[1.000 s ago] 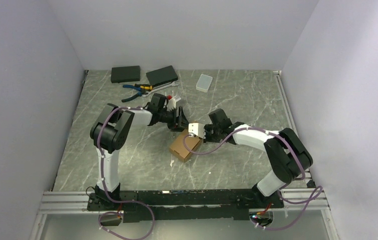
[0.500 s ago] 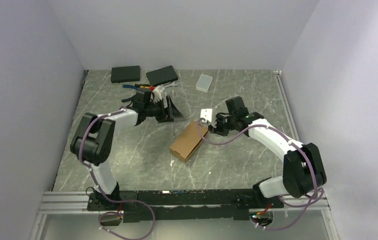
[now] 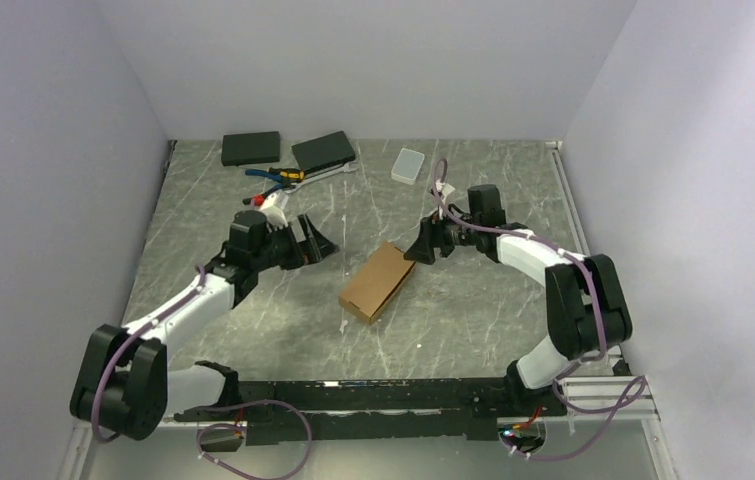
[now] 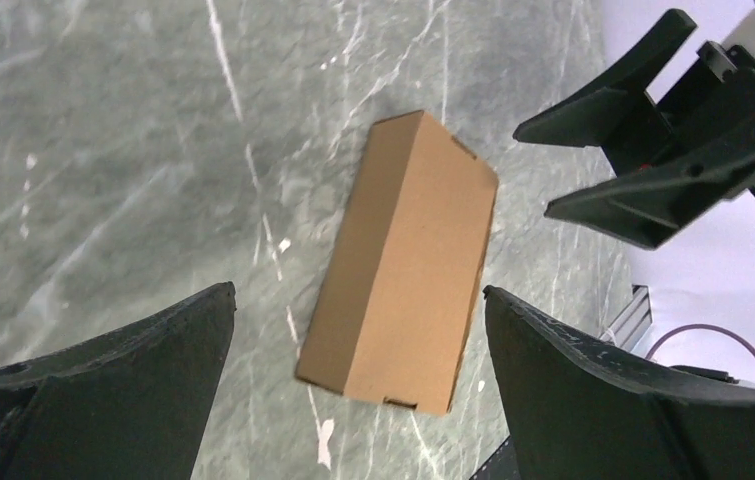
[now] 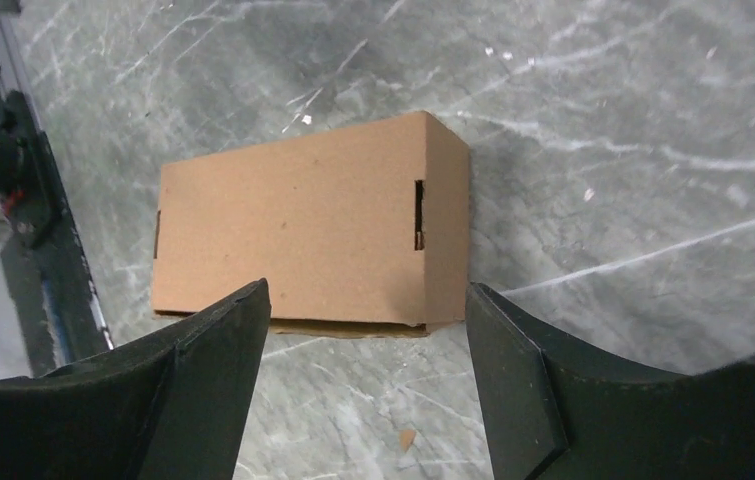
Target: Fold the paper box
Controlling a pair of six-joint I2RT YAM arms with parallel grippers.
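The paper box [image 3: 378, 280] is a closed brown cardboard block lying flat on the marble table, free of both grippers. The left wrist view shows the box [image 4: 403, 265] from above, and the right wrist view shows it [image 5: 303, 235] with a slot in its top near one end. My left gripper [image 3: 318, 243] hovers to the box's left, open and empty [image 4: 358, 291]. To the upper right of the box my right gripper [image 3: 418, 245] is also open with nothing between its fingers [image 5: 367, 288]. The right gripper [image 4: 538, 170] shows in the left wrist view too.
Two flat black boxes [image 3: 251, 148] [image 3: 323, 150] lie at the back left, with blue-handled pliers [image 3: 273, 177] just in front of them. A small white plastic case [image 3: 408, 165] sits at the back centre. Walls enclose three sides and a metal rail [image 3: 573, 220] runs along the right.
Both grippers have opened and drawn back from the box, the left to the left and the right to the upper right. The box now lies flat and alone.
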